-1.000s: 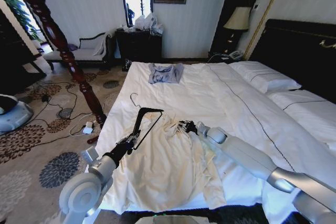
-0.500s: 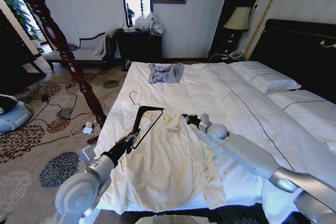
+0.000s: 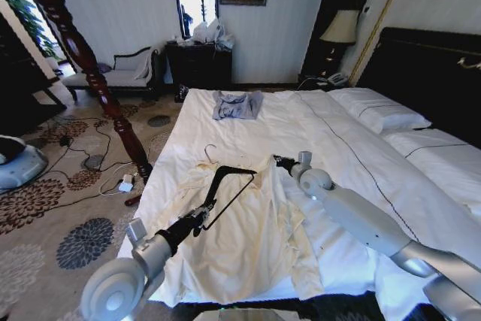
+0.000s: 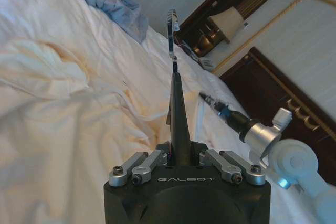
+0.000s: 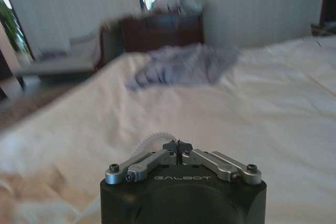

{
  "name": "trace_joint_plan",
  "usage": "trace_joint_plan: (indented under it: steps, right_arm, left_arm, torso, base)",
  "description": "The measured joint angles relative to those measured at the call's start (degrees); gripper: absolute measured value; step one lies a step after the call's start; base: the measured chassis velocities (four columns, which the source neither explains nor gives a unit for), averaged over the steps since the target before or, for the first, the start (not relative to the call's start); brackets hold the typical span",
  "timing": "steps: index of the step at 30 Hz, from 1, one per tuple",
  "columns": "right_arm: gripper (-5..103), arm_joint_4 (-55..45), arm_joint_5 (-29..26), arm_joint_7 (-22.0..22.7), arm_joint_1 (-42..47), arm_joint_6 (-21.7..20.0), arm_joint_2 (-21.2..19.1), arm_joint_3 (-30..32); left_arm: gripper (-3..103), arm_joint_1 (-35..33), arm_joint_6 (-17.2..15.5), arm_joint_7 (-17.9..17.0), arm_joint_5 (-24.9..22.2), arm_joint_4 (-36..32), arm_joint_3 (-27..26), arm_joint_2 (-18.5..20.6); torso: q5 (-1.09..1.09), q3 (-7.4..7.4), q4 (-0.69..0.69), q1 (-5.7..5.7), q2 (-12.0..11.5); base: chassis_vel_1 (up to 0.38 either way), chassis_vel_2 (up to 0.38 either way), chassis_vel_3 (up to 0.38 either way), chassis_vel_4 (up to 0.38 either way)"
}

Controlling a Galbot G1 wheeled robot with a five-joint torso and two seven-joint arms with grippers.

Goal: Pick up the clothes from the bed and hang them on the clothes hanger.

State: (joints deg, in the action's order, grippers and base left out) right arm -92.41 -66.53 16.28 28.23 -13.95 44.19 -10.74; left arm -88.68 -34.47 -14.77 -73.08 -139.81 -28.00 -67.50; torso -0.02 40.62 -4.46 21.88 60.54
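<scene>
Clothes [image 3: 240, 238], cream, lie spread on the bed [image 3: 361, 155], collar lifted by the right gripper [image 3: 277, 161], jaws pinched on fabric. The left gripper [image 3: 201, 219] clamps the clothes hanger [image 3: 233, 186] over the garment. Hanging seems unfinished: no shoulder is inside yet. Since 0.5 s ago, hanger and right gripper have shifted rightward, the gripper also upward.

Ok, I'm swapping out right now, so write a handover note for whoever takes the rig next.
Left gripper: shut on the hanger, holding it over the shirt's collar end.
Right gripper: shut on a fold of the shirt near its top edge.
Shirt lies spread on the bed, near the foot edge.
Done: hanger picked up, shirt gripped.
Left: get the hanger's shoulders inside the shirt, then lift it off the bed.
</scene>
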Motion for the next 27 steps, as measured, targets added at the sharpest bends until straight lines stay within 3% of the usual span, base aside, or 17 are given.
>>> trace_joint_plan:
  steps: [15,27]
  right_arm:
    - [0,-2.55,-0.63,-0.51,0.01,4.12,-0.59,1.67]
    - [0,-10.17,-5.33,-1.99,1.18,10.08,-1.39,4.74]
  left_arm:
    - [20,2.27,-0.3,-0.17,-2.08,5.68,-0.23,-0.86]
    - [20,4.79,-0.07,3.11,-2.62,11.91,1.65,-6.12]
  torso:
    - [0.02,0.01,0.0,0.0,0.0]
    - [0.02,0.01,0.01,0.0,0.0]
  base:
    - [0.0,0.0,0.0,0.0]
    - [0.0,0.0,0.0,0.0]
